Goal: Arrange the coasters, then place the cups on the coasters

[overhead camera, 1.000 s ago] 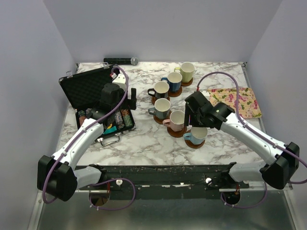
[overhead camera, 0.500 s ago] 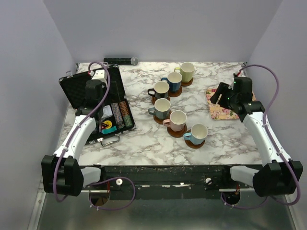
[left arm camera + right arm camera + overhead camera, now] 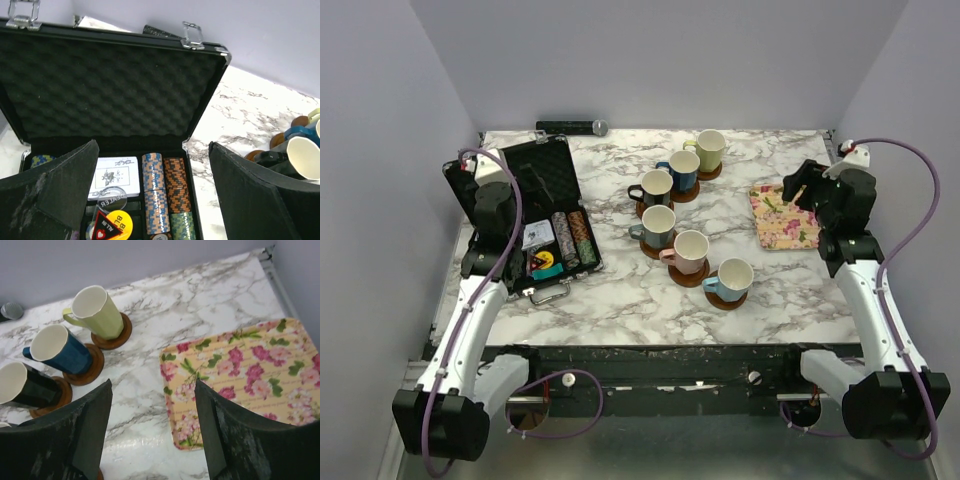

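Six cups [image 3: 690, 247] are sitting on coasters [image 3: 691, 279] mid-table in the top view, the right wrist view catching only three clearly, while both the left gripper [image 3: 152, 148] and right gripper [image 3: 153, 385] are hanging open, empty.

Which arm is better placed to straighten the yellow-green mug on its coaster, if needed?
Right, probably. Its open pincer hangs over the floral tray, close to the yellow-green mug, which its wrist camera faces. The left pincer is at the poker chip case, farther away.
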Tool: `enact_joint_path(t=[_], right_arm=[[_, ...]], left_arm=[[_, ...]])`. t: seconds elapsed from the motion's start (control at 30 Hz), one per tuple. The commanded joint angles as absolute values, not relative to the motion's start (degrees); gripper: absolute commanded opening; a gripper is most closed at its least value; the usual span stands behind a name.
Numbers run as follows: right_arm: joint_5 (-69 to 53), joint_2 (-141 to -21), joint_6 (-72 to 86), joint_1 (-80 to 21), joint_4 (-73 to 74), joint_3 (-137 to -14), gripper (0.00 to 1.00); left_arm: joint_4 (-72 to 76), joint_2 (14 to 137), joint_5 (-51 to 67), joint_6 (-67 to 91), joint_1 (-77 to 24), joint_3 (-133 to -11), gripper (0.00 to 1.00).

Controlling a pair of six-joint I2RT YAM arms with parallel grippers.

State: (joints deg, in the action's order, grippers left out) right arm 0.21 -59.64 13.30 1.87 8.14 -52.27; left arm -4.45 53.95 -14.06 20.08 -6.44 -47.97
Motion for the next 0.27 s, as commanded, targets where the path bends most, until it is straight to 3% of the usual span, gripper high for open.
enact_joint_path(t=[0.0,0.23], right_arm=[[3.4,-59.0,7.7,2.0,0.6,-50.9,0.74],[3.7,-56.6,6.7,2.0,0.6,-47.5,0.74]], left_arm=[[-10.5,56.0,-19.1,25.0,-6.5,-51.5,0.99],[-12.4,57.5,-21.9,25.6,-6.5,-54.0,0.99]])
